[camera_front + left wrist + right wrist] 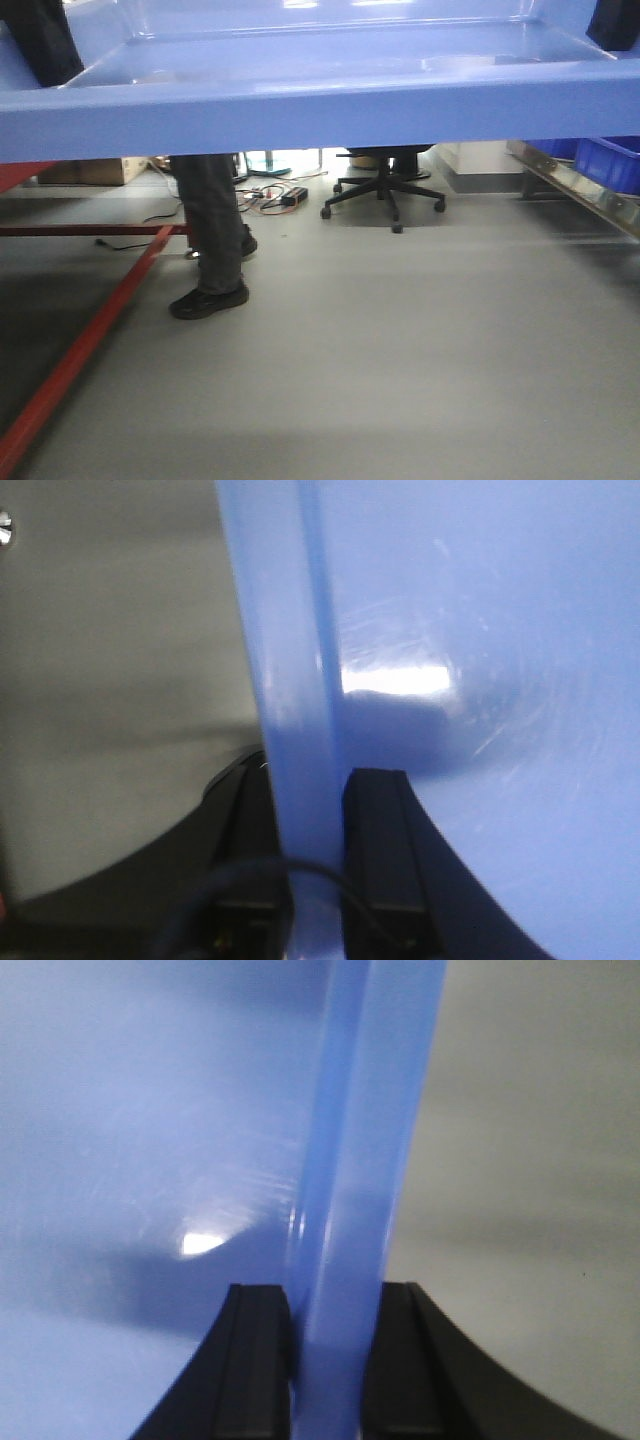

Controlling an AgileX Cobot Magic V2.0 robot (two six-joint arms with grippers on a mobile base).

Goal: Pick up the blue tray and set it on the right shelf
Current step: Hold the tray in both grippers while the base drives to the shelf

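In the front view, the blue tray [320, 90] spans the whole top of the frame, held up above the grey floor [400, 360]. The left gripper [42, 45] shows dark in the upper left corner and the right gripper [612, 22] in the upper right. The right shelf [575, 185] slants along the right edge, below the tray's right end, with darker blue bins [612, 160] behind its rail. Under the tray stand a person's legs [212, 230], an office chair [385, 190] and a red frame [90, 335] at lower left.

In the left wrist view, the black fingers [375, 850] clamp the tray's rim from both sides.

In the right wrist view, the fingers [255, 1360] likewise pinch the rim between them.
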